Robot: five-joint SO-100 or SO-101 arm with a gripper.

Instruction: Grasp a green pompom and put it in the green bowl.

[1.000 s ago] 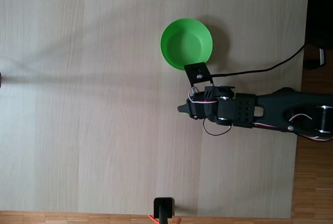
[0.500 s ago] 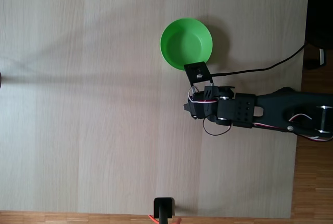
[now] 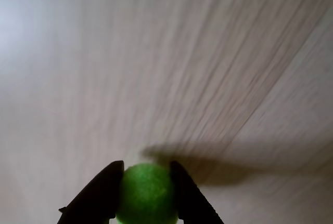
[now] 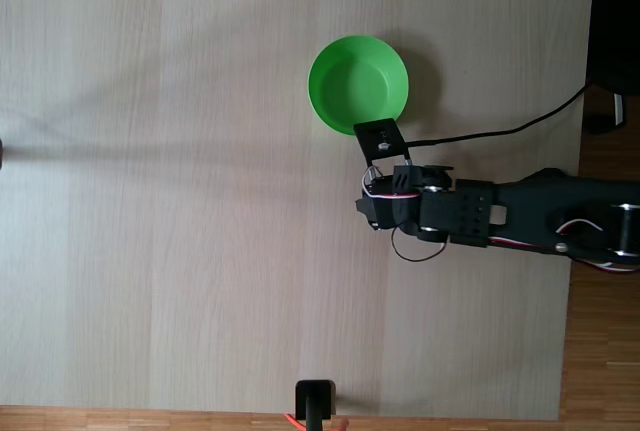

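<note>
In the wrist view a fuzzy green pompom (image 3: 145, 193) sits squeezed between my two black fingers (image 3: 101, 195) at the bottom edge, so my gripper (image 3: 145, 169) is shut on it, down at the pale wooden table. In the fixed view the arm reaches in from the right and the gripper (image 4: 366, 207) points down, with the pompom hidden under the black wrist parts. The green bowl (image 4: 358, 84) stands empty a short way above the gripper in that view.
A black cable (image 4: 500, 133) runs from the arm toward the right table edge. A small black stand (image 4: 315, 398) sits at the bottom edge of the table (image 4: 180, 201). Wide bare wood lies to the left in the fixed view.
The gripper tip has drawn back slightly to the right over the last second. The bowl has not moved.
</note>
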